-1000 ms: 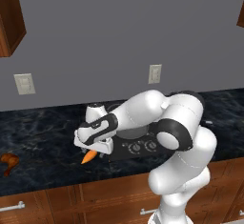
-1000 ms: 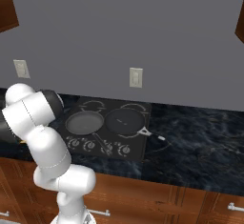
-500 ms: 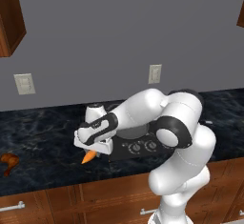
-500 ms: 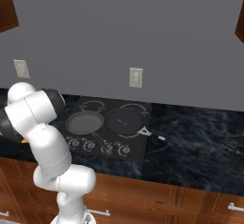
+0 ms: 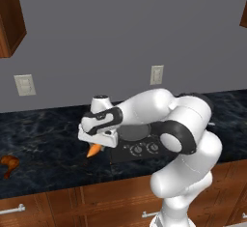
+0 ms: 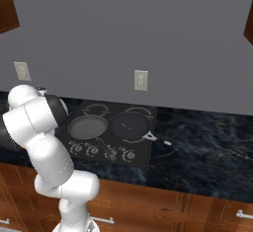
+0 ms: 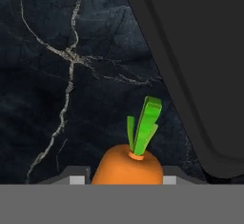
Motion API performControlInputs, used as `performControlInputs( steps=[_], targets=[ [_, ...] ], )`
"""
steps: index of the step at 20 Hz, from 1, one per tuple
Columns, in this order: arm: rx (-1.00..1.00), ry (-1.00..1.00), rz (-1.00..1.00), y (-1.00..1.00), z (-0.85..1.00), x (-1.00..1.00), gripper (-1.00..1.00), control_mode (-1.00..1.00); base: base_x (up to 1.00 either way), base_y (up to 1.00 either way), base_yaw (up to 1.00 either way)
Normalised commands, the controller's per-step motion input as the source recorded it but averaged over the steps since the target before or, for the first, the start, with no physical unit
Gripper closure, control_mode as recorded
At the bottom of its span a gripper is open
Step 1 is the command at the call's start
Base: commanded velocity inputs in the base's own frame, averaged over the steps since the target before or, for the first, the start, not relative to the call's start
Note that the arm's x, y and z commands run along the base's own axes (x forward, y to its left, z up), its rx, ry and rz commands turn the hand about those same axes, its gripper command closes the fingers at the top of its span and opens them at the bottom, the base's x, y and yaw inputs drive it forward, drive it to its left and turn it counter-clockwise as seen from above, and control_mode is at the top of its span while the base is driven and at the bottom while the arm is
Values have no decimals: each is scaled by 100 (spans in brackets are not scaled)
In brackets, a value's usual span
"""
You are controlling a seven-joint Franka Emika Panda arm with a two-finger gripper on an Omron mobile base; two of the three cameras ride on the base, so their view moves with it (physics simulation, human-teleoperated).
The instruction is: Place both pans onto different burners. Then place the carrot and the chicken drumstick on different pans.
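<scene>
Hand view shows the gripper (image 7: pixel 127 180) clenched on the carrot (image 7: pixel 128 165), a finger tip pressed to each side and the green top pointing away over the dark marble counter (image 7: pixel 57 75). Left base view puts the carrot (image 5: pixel 93 149) just left of the cooktop (image 5: pixel 126 151), with the chicken drumstick (image 5: pixel 8 164) far left on the counter.

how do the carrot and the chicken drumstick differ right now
The carrot is bright orange with a green top; the chicken drumstick is glossy reddish-brown. The carrot sits between the gripper's jaws beside the cooktop; the drumstick lies free, far along the counter. Neither is in a pan.
</scene>
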Motion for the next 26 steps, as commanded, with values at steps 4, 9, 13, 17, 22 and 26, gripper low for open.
performControlInputs(
  steps=[4, 9, 13, 17, 22, 26],
  targets=[
    [0, 0, 6, -12, 47, 0, 100, -100, 0, 0, 0],
    [0, -11, 12, -36, 16, 1, 100, -100, 0, 0, 0],
    [0, -9, 14, -60, 10, 14, 100, -100, 0, 0, 0],
    [0, -3, 8, -65, 8, 36, 100, -100, 0, 0, 0],
    [0, 0, 4, -64, 4, 60, 100, -100, 0, 0, 0],
    [4, 4, 1, -58, 13, 67, 100, -100, 0, 0, 0]
  ],
)
